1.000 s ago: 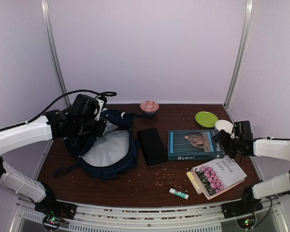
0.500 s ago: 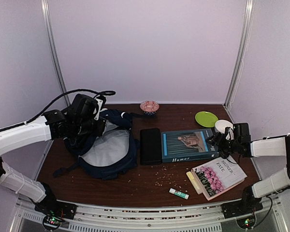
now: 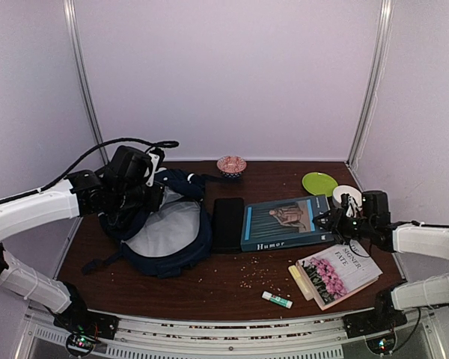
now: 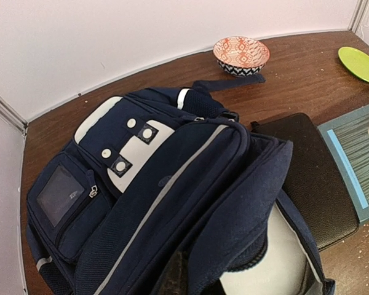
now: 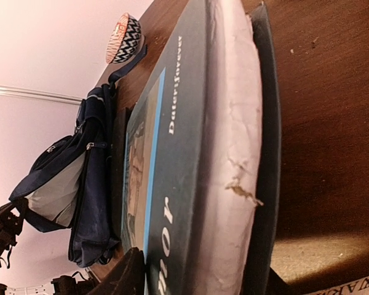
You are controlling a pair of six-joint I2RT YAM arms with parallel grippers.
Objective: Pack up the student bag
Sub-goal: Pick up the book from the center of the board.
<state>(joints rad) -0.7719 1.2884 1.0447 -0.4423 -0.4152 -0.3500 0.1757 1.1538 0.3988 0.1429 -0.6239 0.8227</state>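
The student bag (image 3: 181, 184) lies at the table's left, mouth open, pale grey lining (image 3: 168, 230) showing. My left gripper (image 3: 144, 197) is shut on the upper rim of the bag (image 4: 172, 160) and holds it up; its fingers are almost hidden under the fabric in the left wrist view. A teal book (image 3: 284, 221) titled "Humor" lies tilted at centre right, its left edge against a black case (image 3: 227, 223). My right gripper (image 3: 331, 221) is shut on the right edge of that book (image 5: 184, 153), one finger (image 5: 126, 270) on the front cover and the other behind the back cover.
A red patterned bowl (image 3: 231, 164) stands at the back. A green plate (image 3: 319, 183) and a white cup (image 3: 346, 195) sit at the back right. A book with pink flowers (image 3: 337, 273), a pale stick (image 3: 295, 280) and a glue stick (image 3: 277, 300) lie near the front. Crumbs (image 3: 247, 265) are scattered.
My right gripper has narrowed onto the teal book's right edge and moved it left against the black case, which slid towards the bag. The left arm has not moved.
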